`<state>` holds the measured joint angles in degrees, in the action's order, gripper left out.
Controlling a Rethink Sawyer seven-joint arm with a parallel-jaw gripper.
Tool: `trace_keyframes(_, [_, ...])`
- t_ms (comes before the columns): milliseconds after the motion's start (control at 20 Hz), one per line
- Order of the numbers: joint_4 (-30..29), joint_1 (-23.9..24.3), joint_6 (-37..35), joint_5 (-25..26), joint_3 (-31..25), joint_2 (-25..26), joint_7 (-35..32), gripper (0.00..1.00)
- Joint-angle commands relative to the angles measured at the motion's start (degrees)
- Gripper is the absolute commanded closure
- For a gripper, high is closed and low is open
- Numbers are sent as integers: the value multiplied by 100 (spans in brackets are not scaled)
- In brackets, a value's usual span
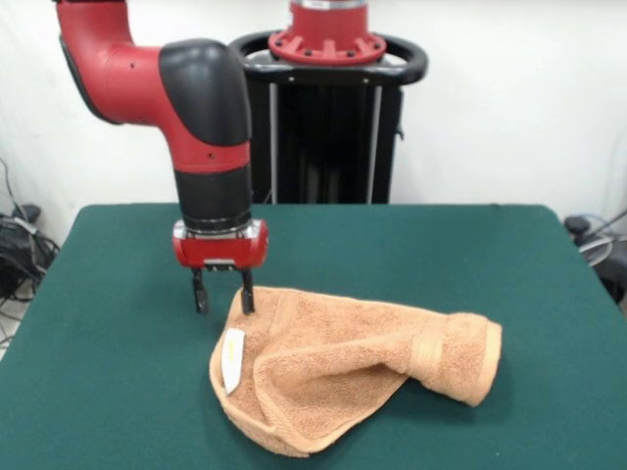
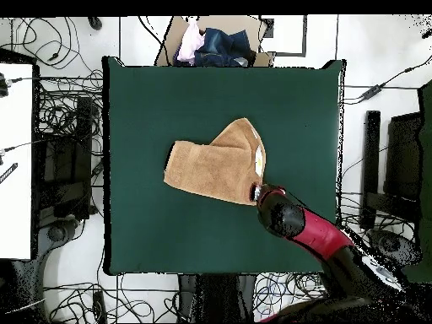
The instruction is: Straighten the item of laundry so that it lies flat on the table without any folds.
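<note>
Sawyer's gripper (image 1: 223, 292) hangs with its two black fingers (image 1: 200, 293) spread wide, tips at the far left corner of the orange-tan hand towel (image 1: 343, 367), one finger touching its edge. Rumpled and folded over itself, white label (image 1: 233, 358) showing, the towel lies mid-table on the green table (image 1: 108, 323), right end rolled under.

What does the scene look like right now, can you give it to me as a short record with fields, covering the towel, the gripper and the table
towel: orange-tan towel lying crumpled on the table, not flat
folds: one end rolled over at the front view's right; edge near the label turned up
label: small white label at the edge nearest the gripper
gripper: gripper open, pointing down at the towel's far corner, one tip at the cloth edge
table: green table, towel near the middle
task state: not yet straightened
</note>
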<state>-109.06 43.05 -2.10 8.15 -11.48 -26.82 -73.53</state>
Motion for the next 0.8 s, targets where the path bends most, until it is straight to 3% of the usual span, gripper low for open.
trace_keyframes(50, [-345,70,-264,41,-111,-209,-1009,0])
trace_keyframes(800, [-487,173,981,235,-105,698,-1338,0])
